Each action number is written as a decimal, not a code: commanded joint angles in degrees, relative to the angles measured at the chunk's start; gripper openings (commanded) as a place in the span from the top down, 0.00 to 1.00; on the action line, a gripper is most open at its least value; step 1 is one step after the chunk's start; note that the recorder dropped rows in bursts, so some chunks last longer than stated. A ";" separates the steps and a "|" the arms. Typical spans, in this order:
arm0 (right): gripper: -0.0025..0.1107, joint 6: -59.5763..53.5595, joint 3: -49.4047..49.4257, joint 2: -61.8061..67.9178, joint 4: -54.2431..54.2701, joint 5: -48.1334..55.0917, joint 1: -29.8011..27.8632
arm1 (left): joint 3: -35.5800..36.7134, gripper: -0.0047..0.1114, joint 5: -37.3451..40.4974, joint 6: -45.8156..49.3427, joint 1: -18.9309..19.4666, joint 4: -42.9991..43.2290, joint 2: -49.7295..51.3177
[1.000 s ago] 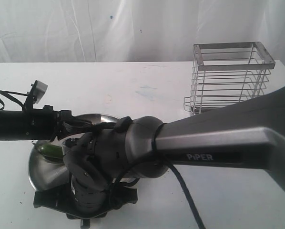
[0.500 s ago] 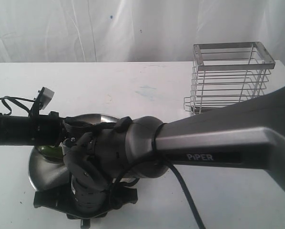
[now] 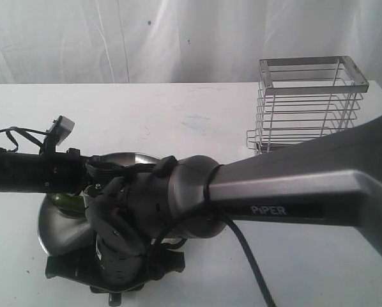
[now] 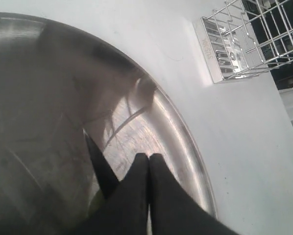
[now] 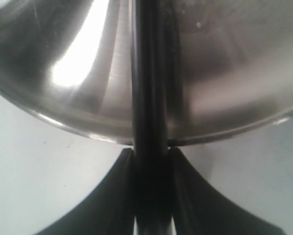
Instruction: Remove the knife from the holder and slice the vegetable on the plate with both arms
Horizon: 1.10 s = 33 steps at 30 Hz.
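Round shallow stainless-steel plate (image 3: 53, 230): bright metal, glossy, finely scuffed | tall silver wire-rack holder (image 3: 309, 105): bare metal, satin flat rim | slim all-black kitchen knife (image 5: 149, 98): smooth, semi-gloss handle | slender dark-green vegetable (image 3: 66, 202): glossy skin | white table (image 3: 178, 115): matt, faintly smudged

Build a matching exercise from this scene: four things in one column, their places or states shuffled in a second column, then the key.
Column one
1. tall silver wire rack holder
2. slim all-black knife
3. round stainless-steel plate
4. left hand

Column two
a. shut, fingertips together
b. clamped in the right hand
c. back right of the white table in the exterior view
d. front left of that table

Pairs: 1-c, 2-b, 3-d, 4-a
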 commanded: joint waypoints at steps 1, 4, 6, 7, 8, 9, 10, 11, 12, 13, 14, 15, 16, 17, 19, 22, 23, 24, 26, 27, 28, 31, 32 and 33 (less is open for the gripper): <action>0.98 -0.82 0.02 0.01 -0.57 -0.10 -0.20 | -0.03 0.96 -7.25 -0.70 -0.07 -0.48 0.09; 0.98 -0.82 0.02 0.01 -0.57 -0.10 -0.20 | -0.03 0.96 -9.35 -0.70 -0.07 1.06 0.09; 0.98 -0.82 0.02 0.01 -0.57 0.01 -0.20 | -0.03 0.96 -11.11 -0.81 -0.18 1.98 0.09; 0.98 -0.82 0.02 0.01 -0.41 0.14 -0.20 | -0.13 0.96 -11.92 -0.81 -0.28 1.98 0.09; 0.98 -0.82 0.02 0.01 -0.11 0.28 -0.20 | -0.13 0.96 -12.74 -0.64 -0.55 2.46 0.09; 0.98 -0.82 0.02 -0.10 -0.10 0.62 -0.20 | -0.56 0.96 -13.71 -0.79 -1.07 3.66 0.09; 0.98 -0.82 0.02 -0.10 -0.01 0.88 -0.20 | -0.92 0.96 -14.39 -1.29 -1.30 5.32 0.09; 0.98 -0.82 0.02 -0.31 0.14 1.61 -0.20 | -2.26 0.96 -15.14 -4.97 -2.45 10.86 0.09; 0.98 -0.96 0.02 -0.68 0.14 2.69 -0.20 | -3.71 0.96 -15.81 -11.41 -3.45 18.50 0.09; 0.98 -0.96 0.02 -0.97 0.14 3.30 -0.20 | -4.37 0.96 -15.97 -15.61 -3.94 23.26 0.09; 0.98 -0.96 0.02 -1.44 0.14 4.34 -0.20 | -5.49 0.96 -15.97 -23.08 -4.59 31.48 0.09; 0.98 -0.96 0.02 -1.77 0.14 4.60 -0.20 | -6.09 0.96 -15.97 -26.95 -4.59 35.66 0.09; 0.98 -2.36 0.02 -2.20 0.51 5.29 -0.20 | -7.02 0.96 -15.46 -34.12 -4.59 42.82 0.09; 0.98 -2.58 0.02 -2.44 0.90 5.88 -0.20 | -7.59 0.96 -15.46 -37.90 -4.59 47.15 0.09; 0.98 -4.43 0.02 -2.55 0.90 8.75 -0.20 | -9.24 0.96 -14.65 -48.18 -4.59 57.71 0.09; 0.98 -6.75 0.02 -2.27 1.31 12.32 -0.20 | -10.53 0.96 -13.43 -50.26 -4.59 60.17 0.09; 0.98 -7.25 0.02 -2.27 1.55 12.58 -0.20 | -10.82 0.96 -12.93 -50.26 -4.59 60.17 0.09; 0.98 -7.26 0.02 -2.27 1.58 12.86 -0.20 | -11.10 0.96 -12.65 -50.26 -4.59 60.07 0.09; 0.98 -7.91 0.02 -2.38 1.41 13.63 -0.20 | -11.50 0.96 -12.35 -50.26 -4.59 59.79 0.09; 0.98 -8.50 0.02 -2.38 1.41 14.14 -0.31 | -11.88 0.96 -11.92 -50.26 -4.59 59.79 0.09; 0.98 -9.08 0.02 -2.27 1.41 14.77 -0.59 | -12.12 0.96 -11.49 -50.26 -4.59 59.79 0.09; 0.98 -10.22 0.02 -2.16 1.41 15.96 -1.76 | -13.12 0.96 -9.85 -51.13 -4.59 58.88 -0.36; 0.98 -10.22 0.02 -2.16 1.41 15.68 -2.04 | -13.34 0.96 -9.74 -51.13 -4.59 57.69 -0.70; 0.98 -10.35 0.02 -2.38 1.41 15.08 -2.35 | -13.65 0.96 -9.65 -50.84 -4.59 56.41 -1.29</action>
